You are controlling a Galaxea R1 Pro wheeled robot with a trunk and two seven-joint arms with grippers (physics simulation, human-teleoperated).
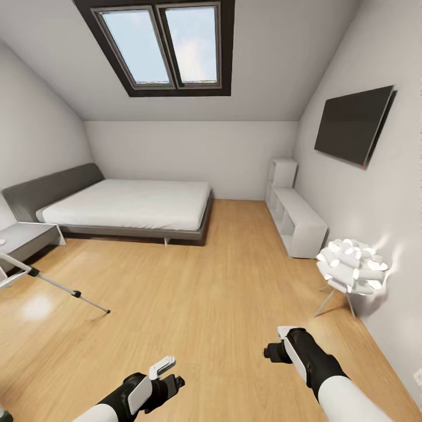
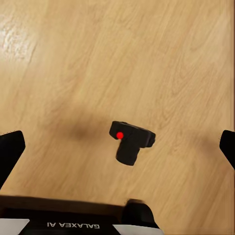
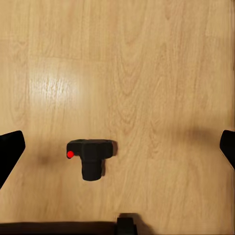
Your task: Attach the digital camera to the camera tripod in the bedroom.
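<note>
1. The bedroom's wood floor (image 1: 205, 293) spreads ahead, with the bed (image 1: 129, 205) at ten o'clock under a skylight (image 1: 158, 47).
2. A white shelf (image 1: 296, 220) lines the wall at one o'clock, below a dark wall screen (image 1: 351, 126); a white lamp (image 1: 351, 266) stands at three o'clock.
3. The tripod (image 1: 53, 284) shows at nine o'clock (one silver leg with black joints reaching onto the floor).
4. The camera (image 2: 131, 141) lies on the floor with its red button up, below both wrists (image 3: 90, 156).
5. The left gripper (image 2: 117, 152) hangs over the floor, jaws spread wide, holding nothing.
6. The right gripper (image 3: 117, 152) hangs likewise, jaws apart and empty.
</note>
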